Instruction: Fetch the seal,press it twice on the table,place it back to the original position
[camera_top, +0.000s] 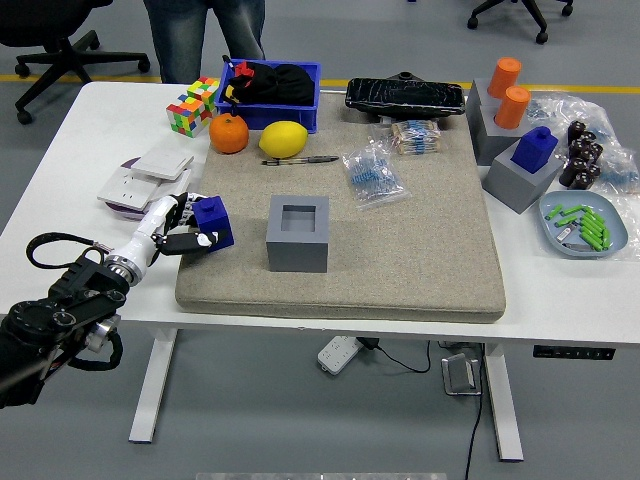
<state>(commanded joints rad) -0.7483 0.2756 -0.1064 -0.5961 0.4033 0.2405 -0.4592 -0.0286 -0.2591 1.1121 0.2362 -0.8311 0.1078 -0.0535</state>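
Observation:
The blue seal (214, 221) rests low on the left edge of the beige mat (420, 250), with my left hand (183, 228) curled around it from the left. My black left arm (70, 305) comes in from the lower left. To the seal's right stands its grey square holder (298, 232), its top opening showing nothing inside. My right hand is out of view.
A flat white piece and white pad (140, 180) lie just behind my left hand. A pen (300, 159), lemon (284, 138), orange (229, 132), puzzle cube (192, 105) and blue bin (272, 88) sit at the back. More grey holders (520, 175) stand at right. A person (205, 30) stands behind the table.

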